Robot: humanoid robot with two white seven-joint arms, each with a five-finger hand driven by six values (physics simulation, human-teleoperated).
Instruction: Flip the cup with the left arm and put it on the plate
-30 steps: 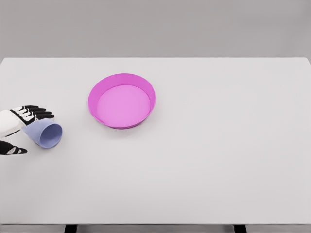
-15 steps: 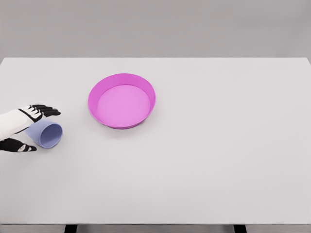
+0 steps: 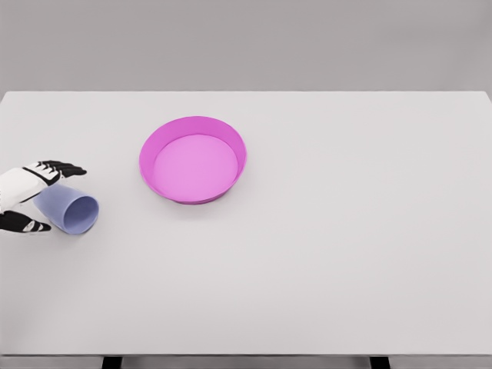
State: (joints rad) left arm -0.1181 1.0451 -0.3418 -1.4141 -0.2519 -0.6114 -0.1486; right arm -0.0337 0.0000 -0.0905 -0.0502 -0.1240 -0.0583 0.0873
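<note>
From the head view, I see my left hand (image 3: 27,201) coming in at the left edge of the white table (image 3: 323,254), with only the hand and a bit of the white wrist showing. Its black-tipped fingers (image 3: 63,167) reach out over the far side of the lilac cup (image 3: 68,209), and the thumb (image 3: 29,226) lies on the near side, so the cup's closed end sits between them. The fingers are only loosely curved rather than clamped; I cannot tell whether they actually press on the cup or just bracket it.

The cup lies on its side on the table, its open mouth pointing away from my palm, toward the right and slightly toward me. The mouth end sticks out past the fingertips, free of the hand.

The pink plate (image 3: 231,138) sits beyond the fingertips, to their right and farther across the table, well apart from the cup. It is a shallow round dish with a raised rim, and bare table shows between it and the cup's mouth.

My right hand does not show anywhere in this view
</note>
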